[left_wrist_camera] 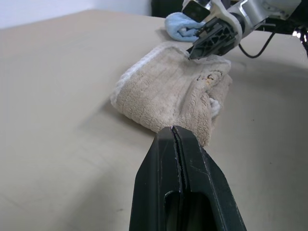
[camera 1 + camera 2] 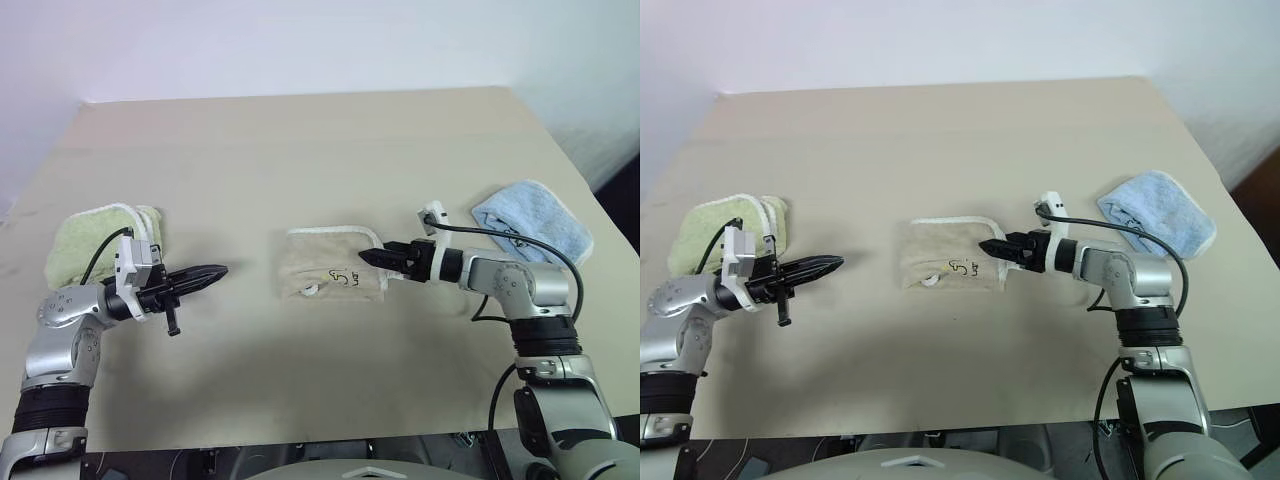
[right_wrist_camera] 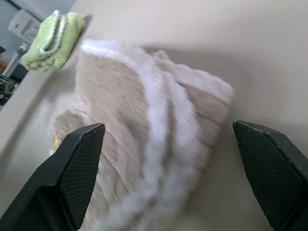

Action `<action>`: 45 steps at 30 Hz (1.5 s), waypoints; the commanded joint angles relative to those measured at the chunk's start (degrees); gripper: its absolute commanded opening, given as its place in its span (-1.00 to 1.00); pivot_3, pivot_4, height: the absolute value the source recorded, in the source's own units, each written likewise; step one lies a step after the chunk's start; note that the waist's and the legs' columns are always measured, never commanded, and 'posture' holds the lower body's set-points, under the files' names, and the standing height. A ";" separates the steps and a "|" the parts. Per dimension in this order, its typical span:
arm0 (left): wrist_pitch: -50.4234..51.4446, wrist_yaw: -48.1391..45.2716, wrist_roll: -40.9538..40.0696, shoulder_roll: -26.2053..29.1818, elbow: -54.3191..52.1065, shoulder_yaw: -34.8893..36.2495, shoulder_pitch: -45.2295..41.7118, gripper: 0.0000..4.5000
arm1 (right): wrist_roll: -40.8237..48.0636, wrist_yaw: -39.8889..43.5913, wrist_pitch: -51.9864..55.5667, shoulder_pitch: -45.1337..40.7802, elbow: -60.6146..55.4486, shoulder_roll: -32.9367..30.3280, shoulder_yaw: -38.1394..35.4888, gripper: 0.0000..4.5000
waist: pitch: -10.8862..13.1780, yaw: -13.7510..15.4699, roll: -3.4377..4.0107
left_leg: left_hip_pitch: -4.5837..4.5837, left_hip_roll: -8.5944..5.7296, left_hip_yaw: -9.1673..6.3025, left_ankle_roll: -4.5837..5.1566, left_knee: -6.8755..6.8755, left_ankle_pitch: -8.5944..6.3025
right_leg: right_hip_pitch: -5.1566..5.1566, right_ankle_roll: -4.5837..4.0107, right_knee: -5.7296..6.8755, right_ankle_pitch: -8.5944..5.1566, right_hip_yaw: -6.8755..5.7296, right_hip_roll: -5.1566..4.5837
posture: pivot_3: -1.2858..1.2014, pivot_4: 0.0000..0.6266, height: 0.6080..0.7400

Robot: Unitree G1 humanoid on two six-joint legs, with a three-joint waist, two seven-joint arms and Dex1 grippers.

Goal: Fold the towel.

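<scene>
Nearest you, your left gripper (image 2: 210, 272) hangs over bare table (image 2: 300, 150), fingers pressed together, empty, well apart from the work. Mid-table lies the beige towel (image 2: 330, 272), already folded into a small bundle, logo and loop up. Your right gripper (image 2: 372, 257) sits at its right edge, fingers spread wide, astride the white corded edging (image 3: 159, 120). Judged: you're about to grip that edge. Close on it squarely, then carry it across. Beyond lie the green towel (image 2: 105, 240) and blue towel (image 2: 532, 220).
</scene>
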 commanded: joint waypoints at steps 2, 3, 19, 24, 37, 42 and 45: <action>-0.76 0.22 -0.63 -0.17 -0.90 1.03 -0.26 -1.00 | -0.29 0.72 -1.08 -1.94 -0.10 1.01 0.88 0.99 | 0.00 0.16 0.00 | 0.00 -0.01 0.00 0.00 0.00 0.00 | 0.00 0.00 0.00 0.00 0.00 -0.01 | 0.03 -0.52 0.82; -0.81 0.26 -0.58 -0.29 -0.74 0.98 -0.33 -1.00 | -0.35 0.71 -1.16 -2.01 -0.21 1.22 1.09 0.99 | 0.00 0.20 0.00 | 0.00 -0.03 0.00 0.00 -0.01 0.00 | 0.00 0.00 0.00 0.01 0.00 -0.02 | 0.03 -0.52 0.82; -2.22 1.24 0.60 -2.11 -0.32 -0.16 -0.71 -1.00 | -0.19 0.84 -0.82 -1.81 -2.57 0.21 0.38 -0.60 | 0.00 0.21 0.00 | 0.00 -0.04 0.02 0.00 -0.12 0.00 | -0.07 -0.01 0.00 0.01 -0.01 -0.04 | 0.03 -0.52 0.82; -2.62 1.44 1.07 -2.61 -0.46 -0.35 -0.52 -1.00 | 0.37 -0.53 -1.56 -2.42 -4.32 -0.84 -2.56 -0.98 | 0.00 0.24 0.00 | -0.01 -0.04 0.02 0.00 -0.13 0.00 | -0.07 -0.01 0.00 0.01 -0.01 -0.05 | 0.03 -0.52 0.82; -3.16 1.70 2.15 -4.40 0.19 -2.11 -1.21 -1.00 | 1.61 -11.54 -0.94 -10.21 -1.07 -7.77 -18.87 -0.98 | 0.01 0.36 0.01 | -0.02 -0.07 0.02 0.01 -0.22 0.00 | -0.08 -0.01 -0.01 0.01 -0.01 -0.11 | 0.03 -0.52 0.82; -2.86 1.62 2.27 -4.73 0.33 -2.59 -1.66 -1.00 | 1.76 -15.59 -0.44 -9.70 0.24 -12.10 -25.10 -0.98 | 0.01 0.37 0.02 | -0.04 -0.08 0.03 0.03 -0.26 0.02 | -0.11 -0.01 -0.01 0.01 -0.01 -0.13 | 0.03 -0.52 0.82; -2.52 1.50 2.28 -4.67 0.42 -2.81 -1.83 -1.00 | 2.38 -17.14 0.68 -7.35 0.06 -15.83 -30.03 -0.98 | 0.01 0.55 0.02 | -0.06 -0.10 0.04 0.10 -0.31 0.06 | -0.10 -0.01 -0.01 0.02 0.00 -0.16 | 0.03 -0.52 0.82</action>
